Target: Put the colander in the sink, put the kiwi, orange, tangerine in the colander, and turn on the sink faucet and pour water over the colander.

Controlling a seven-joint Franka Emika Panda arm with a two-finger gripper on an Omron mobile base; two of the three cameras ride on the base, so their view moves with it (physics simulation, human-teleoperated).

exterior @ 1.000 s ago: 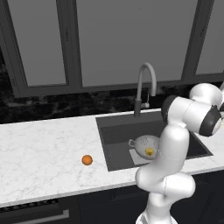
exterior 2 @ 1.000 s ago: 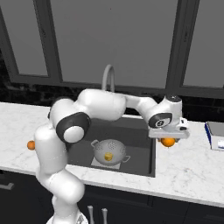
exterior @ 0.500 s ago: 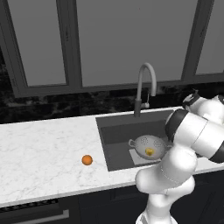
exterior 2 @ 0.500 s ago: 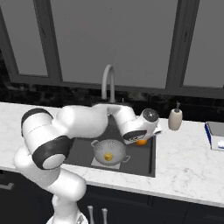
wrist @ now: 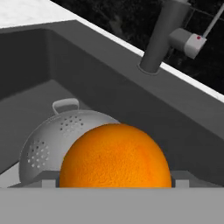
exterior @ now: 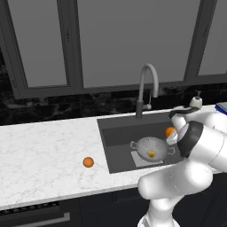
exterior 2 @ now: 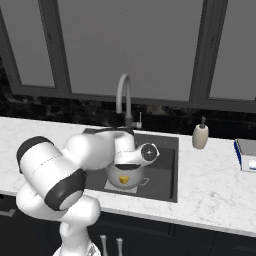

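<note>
The colander (exterior: 142,146) (exterior 2: 116,176) (wrist: 46,142) stands on the floor of the dark sink (exterior: 116,133) (exterior 2: 167,172) (wrist: 30,65) with the yellowish kiwi (exterior: 151,154) (exterior 2: 124,180) inside it. My gripper (exterior: 171,133) (wrist: 114,181) hangs over the basin just right of the colander, shut on a bright orange fruit (exterior: 170,131) (wrist: 114,157); I cannot tell whether it is the orange or the tangerine. A second orange fruit (exterior: 88,162) lies on the white counter left of the sink. The sink faucet (exterior: 148,84) (exterior 2: 123,95) (wrist: 162,37) arches over the basin; no water runs.
A beige soap pump bottle (exterior 2: 200,136) (exterior: 195,101) stands on the counter right of the sink. A blue-and-white object (exterior 2: 247,152) lies at the far right. My own arm (exterior 2: 95,150) curls across the sink's left half.
The arm has swung from the counter on the right of the sink to over the basin, carrying the orange fruit with it. Colander, kiwi and the other fruit stayed put.
</note>
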